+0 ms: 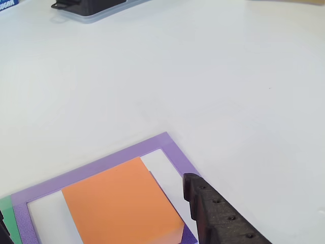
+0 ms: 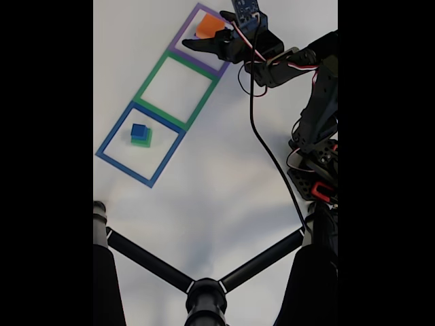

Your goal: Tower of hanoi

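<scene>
Gripper (image 2: 194, 45) spread open over orange block (image 2: 209, 26) in purple square (image 2: 178, 42); you're staged to grab it. Blue block (image 2: 138, 130) stacked on green block (image 2: 143, 141).

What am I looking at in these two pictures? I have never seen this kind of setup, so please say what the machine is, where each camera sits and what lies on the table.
The machine is a small robot arm with a two-finger gripper, standing on a white table. The fixed view looks down on the whole scene; the black rods at its bottom look like the camera's stand. The other view is shot close beside the gripper: the black toothed part at its lower right is one gripper finger.

Three taped square frames lie in a row: purple, green and blue. An orange block sits in the purple frame, with the gripper open around it and not yet closed on it. A small blue block sits stacked on a green block in the blue frame. The green frame holds nothing.
</scene>
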You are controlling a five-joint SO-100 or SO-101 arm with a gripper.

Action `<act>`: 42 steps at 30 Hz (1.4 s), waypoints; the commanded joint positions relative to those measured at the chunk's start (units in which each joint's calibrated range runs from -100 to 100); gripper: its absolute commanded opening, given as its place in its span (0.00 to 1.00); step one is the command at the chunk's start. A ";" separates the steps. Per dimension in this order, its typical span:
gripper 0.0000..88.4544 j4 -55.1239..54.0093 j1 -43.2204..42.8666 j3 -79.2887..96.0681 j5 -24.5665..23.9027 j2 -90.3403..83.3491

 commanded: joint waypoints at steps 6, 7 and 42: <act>0.49 -1.98 -0.99 -1.50 0.00 -0.01; 0.49 -1.98 -1.07 -1.32 0.00 -0.01; 0.25 -3.36 -3.05 1.86 0.00 0.07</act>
